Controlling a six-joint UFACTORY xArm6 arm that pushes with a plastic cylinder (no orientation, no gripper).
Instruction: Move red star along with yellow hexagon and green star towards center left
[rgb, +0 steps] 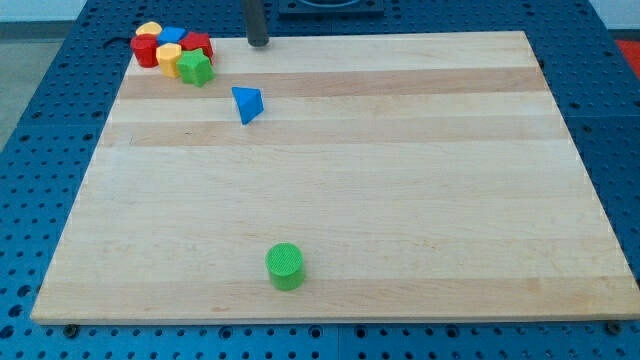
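Just right of the red star stands my tip.

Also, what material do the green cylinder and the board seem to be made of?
The green cylinder looks like plastic, perhaps 3D-printed: its colour is saturated and matte, and fine ridges show on its top. The board looks like light wood with a smooth finish: it shows lengthwise planks in alternating pale tones and faint grain.

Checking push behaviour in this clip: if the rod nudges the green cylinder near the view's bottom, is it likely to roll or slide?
The green cylinder stands on its flat end, so it would probably slide rather than roll. It looks squat, so tipping seems unlikely. An off-centre push from my tip might let it slip aside.
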